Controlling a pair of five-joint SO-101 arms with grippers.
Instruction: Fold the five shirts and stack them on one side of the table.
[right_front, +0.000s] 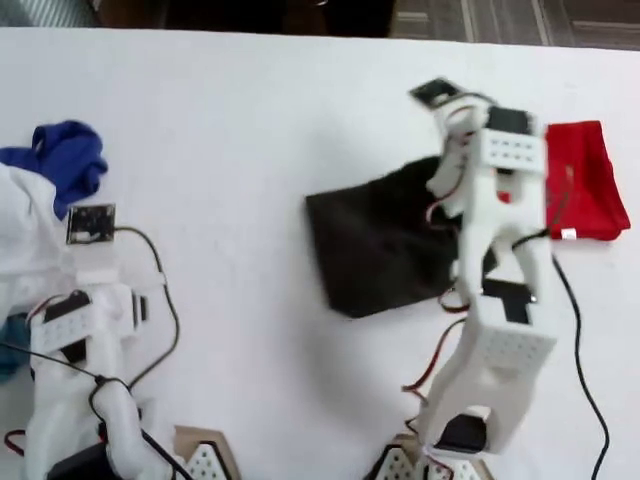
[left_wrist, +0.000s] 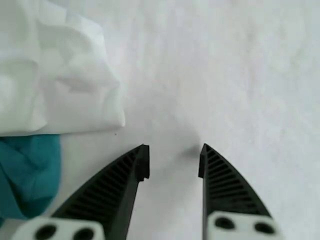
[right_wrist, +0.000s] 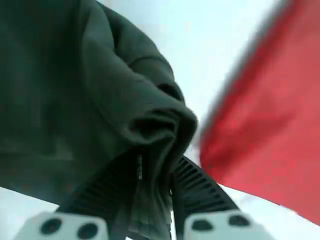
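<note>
A black shirt (right_front: 385, 240) lies partly folded near the table's middle, under the right arm. My right gripper (right_wrist: 155, 172) is shut on a bunched edge of the black shirt (right_wrist: 100, 100), beside the folded red shirt (right_front: 585, 180), which the right wrist view shows as well (right_wrist: 265, 125). At the left edge lie a white shirt (right_front: 20, 230), a blue shirt (right_front: 65, 155) and a teal shirt (right_front: 10, 345). My left gripper (left_wrist: 172, 160) hangs open over bare table, close to the white shirt (left_wrist: 50, 75) and the teal shirt (left_wrist: 27, 170).
The white table (right_front: 250, 120) has free room across its middle and back. Cables run from both arm bases (right_front: 165, 300) over the table's front. A small black part on the right arm's wrist (right_front: 435, 92) points toward the back edge.
</note>
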